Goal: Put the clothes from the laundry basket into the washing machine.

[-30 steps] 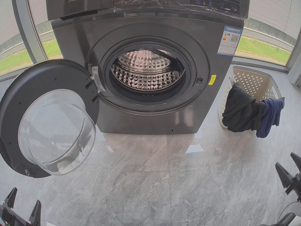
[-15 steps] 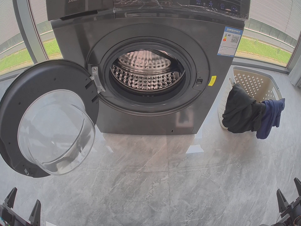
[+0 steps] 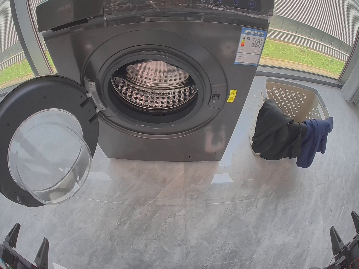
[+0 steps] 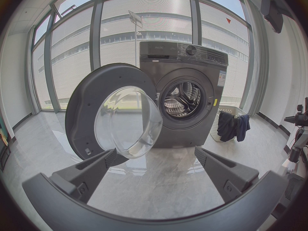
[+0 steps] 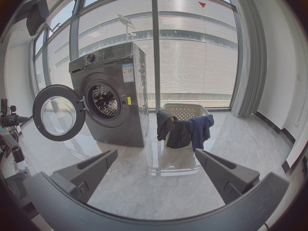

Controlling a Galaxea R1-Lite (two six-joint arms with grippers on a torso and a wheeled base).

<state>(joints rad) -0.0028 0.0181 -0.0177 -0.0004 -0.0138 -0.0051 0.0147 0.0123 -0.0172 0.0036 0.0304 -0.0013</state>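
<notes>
**Spotter:** Anything moved?

**Me:** Head camera has turned towards the basket, and my right gripper (image 3: 343,231) has stayed at about the same height. It and my left gripper (image 3: 29,238) are both spread wide, holding nothing.

**Spotter:** Clothes?

**Me:** Farther off, the black garment (image 3: 275,131) and blue garment (image 3: 313,139) drape over the laundry basket (image 3: 295,82), beside the washing machine (image 3: 157,30). Its door (image 3: 37,94) is open. No pick begun, I judge.

the washing machine (image 3: 157,139) sits in the upper middle of the head frame, its door (image 3: 48,150) swung open toward the left edge. on the floor (image 3: 179,221) just right of it stands the laundry basket (image 3: 299,84), with clothes (image 3: 276,131) draped over its near rim. the left claw (image 3: 30,233) is in the lower left corner, the right claw (image 3: 343,223) in the lower right.
</notes>
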